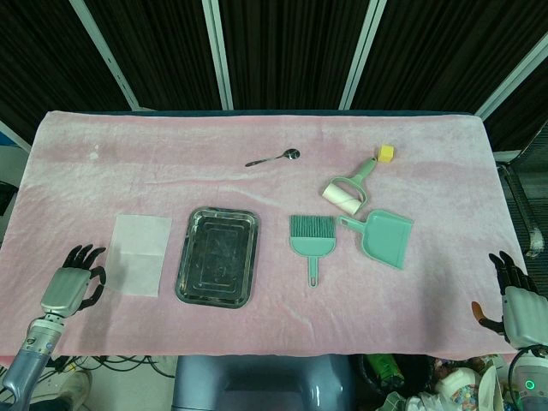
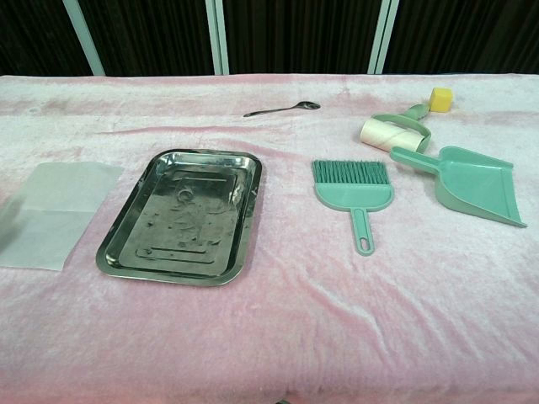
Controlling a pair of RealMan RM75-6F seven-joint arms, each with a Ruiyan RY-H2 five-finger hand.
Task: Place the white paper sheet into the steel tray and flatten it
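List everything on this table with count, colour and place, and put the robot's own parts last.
paper sheet: one, white, flat on the cloth just left of the tray
steel tray: one, silver, left of centre, nothing in it
spoon: one, metal, far side near the middle
brush: one, green, right of the tray, handle toward the robot
dustpan: one, green, right of the brush
lint roller: one, white roll on a green handle, behind the dustpan
cube: one, yellow, at the roller handle's far end
table cloth: one, pink, covering the table
left hand: one, grey and black, near left edge beside the sheet, holding nothing
right hand: one, grey and black, near right edge, holding nothing
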